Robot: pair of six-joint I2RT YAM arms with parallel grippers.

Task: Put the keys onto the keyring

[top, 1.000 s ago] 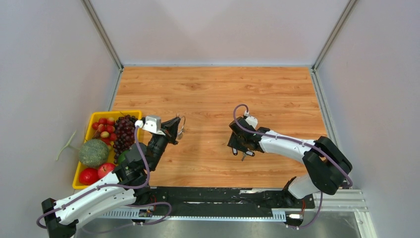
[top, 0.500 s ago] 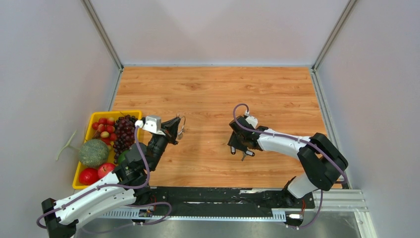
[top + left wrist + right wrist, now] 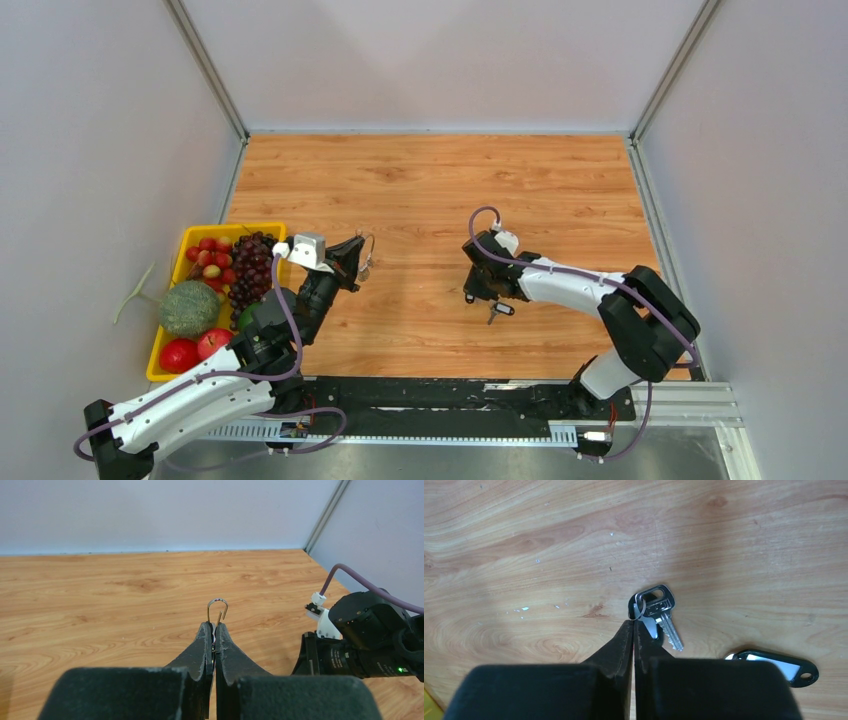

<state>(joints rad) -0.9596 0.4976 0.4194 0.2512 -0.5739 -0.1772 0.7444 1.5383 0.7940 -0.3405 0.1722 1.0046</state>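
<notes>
Plainly, the job is under way, and something silvery, most likely a key, already hangs on the keyring. The left claw (image 3: 213, 630) is clenched on the keyring (image 3: 218, 609), whose wire loop pokes up above the fingertips at the centre of the left wrist view. The right claw (image 3: 633, 625) looks pinched closed on the small loop of the keys (image 3: 658, 611). These lie flat on the table (image 3: 524, 540) mid-frame in the right wrist view, with a black tag (image 3: 774, 664) at lower right. Lifting the keys on the table, carrying them across and slipping them on are all left to do.
</notes>
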